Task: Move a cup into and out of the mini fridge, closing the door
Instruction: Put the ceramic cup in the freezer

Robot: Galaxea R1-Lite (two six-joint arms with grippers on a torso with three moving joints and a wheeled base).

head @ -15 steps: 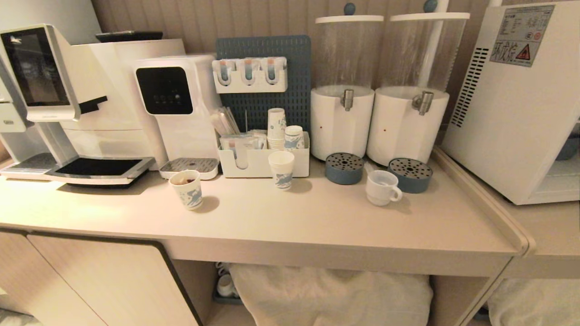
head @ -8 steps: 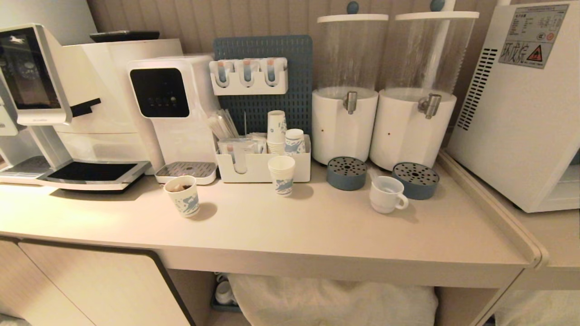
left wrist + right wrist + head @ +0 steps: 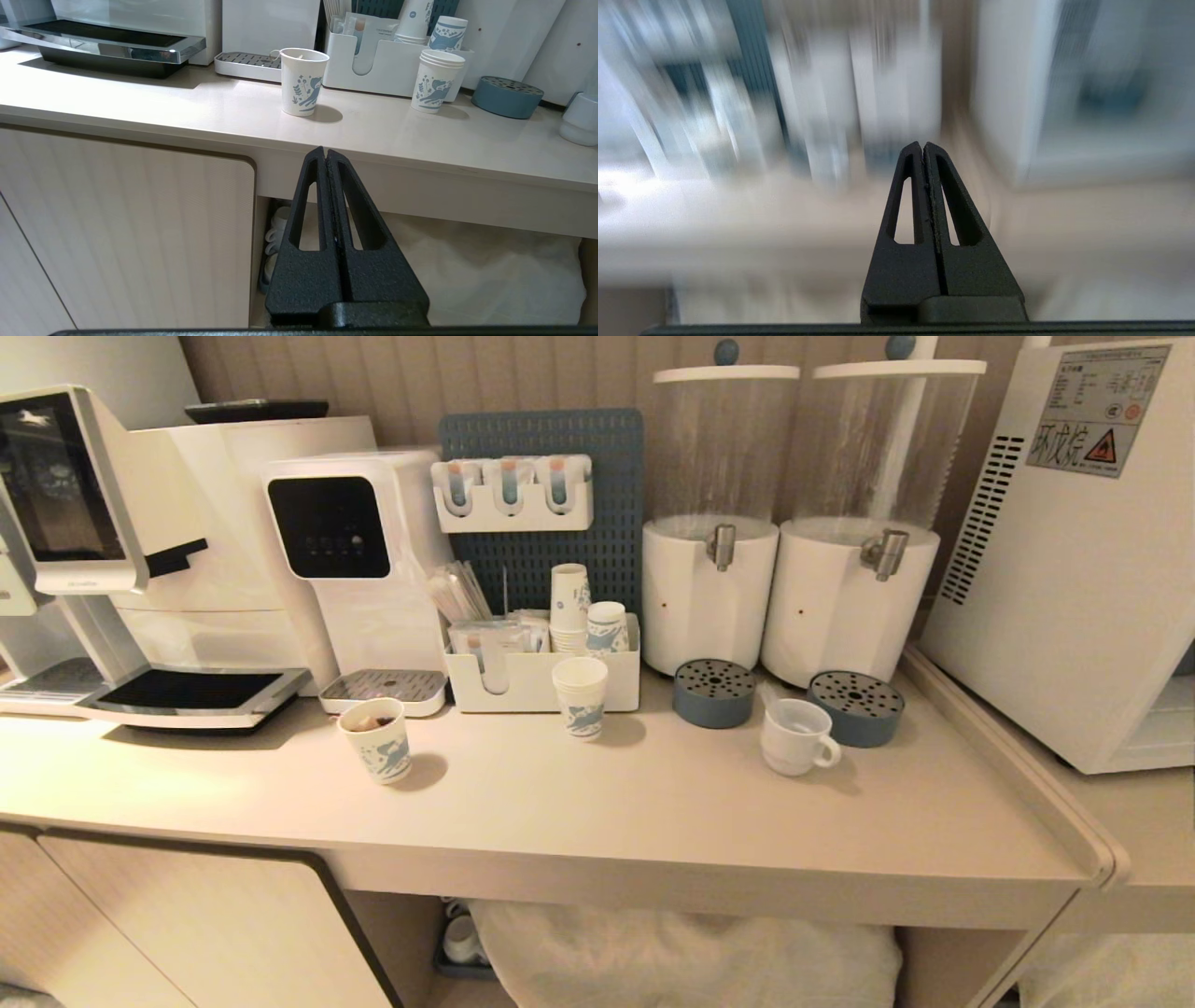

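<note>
Cup (image 3: 795, 735) sits upright on counter (image 3: 579, 803), handle twd the fridge (image 3: 1074, 560), just in front of the blue drip trays (image 3: 856, 707) under 2 dispensers (image 3: 845, 523); fridge at far right; left gripper (image 3: 325, 156) clenched, empty, below counter edge; right gripper (image 3: 922, 148) clenched, empty, surroundings blurred.

white cup (image 3: 794, 735), blue-patterned paper cups (image 3: 580, 696), white mini fridge (image 3: 1074, 560)
</note>
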